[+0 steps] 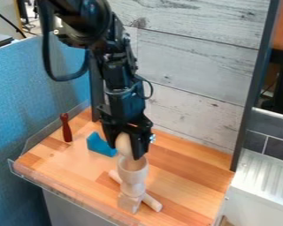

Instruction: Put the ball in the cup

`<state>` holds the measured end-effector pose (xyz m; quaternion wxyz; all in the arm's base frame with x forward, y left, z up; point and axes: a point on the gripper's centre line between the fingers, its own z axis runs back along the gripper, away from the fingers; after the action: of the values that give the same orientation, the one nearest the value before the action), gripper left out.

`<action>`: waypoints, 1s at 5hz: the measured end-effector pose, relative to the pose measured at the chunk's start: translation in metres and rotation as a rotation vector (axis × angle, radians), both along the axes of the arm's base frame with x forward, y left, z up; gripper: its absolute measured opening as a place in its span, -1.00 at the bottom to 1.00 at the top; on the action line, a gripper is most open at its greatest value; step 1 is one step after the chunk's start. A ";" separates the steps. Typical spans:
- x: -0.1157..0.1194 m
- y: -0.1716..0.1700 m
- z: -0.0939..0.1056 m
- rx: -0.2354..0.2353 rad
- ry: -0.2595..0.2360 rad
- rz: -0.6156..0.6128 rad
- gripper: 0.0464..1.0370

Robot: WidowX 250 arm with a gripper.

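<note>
Ball (124, 144) between the jaws — right over the wooden cup (132, 170)

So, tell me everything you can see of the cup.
The cup is pale, seemingly wooden, with a wide round bowl, narrower stem and blocky foot. It stands upright on the wooden tabletop, its mouth just below the ball in the gripper. A pale rod lies behind; contact is unclear.
</note>
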<state>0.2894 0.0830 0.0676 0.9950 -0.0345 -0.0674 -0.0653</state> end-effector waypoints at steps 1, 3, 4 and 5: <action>-0.006 -0.002 -0.002 0.004 -0.002 -0.013 0.54; -0.002 -0.016 -0.002 0.008 -0.004 -0.020 0.54; 0.004 -0.017 0.002 0.015 -0.017 -0.011 0.54; 0.004 -0.017 0.002 0.017 -0.016 -0.008 0.54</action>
<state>0.2935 0.0655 0.0693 0.9944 -0.0259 -0.0745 -0.0703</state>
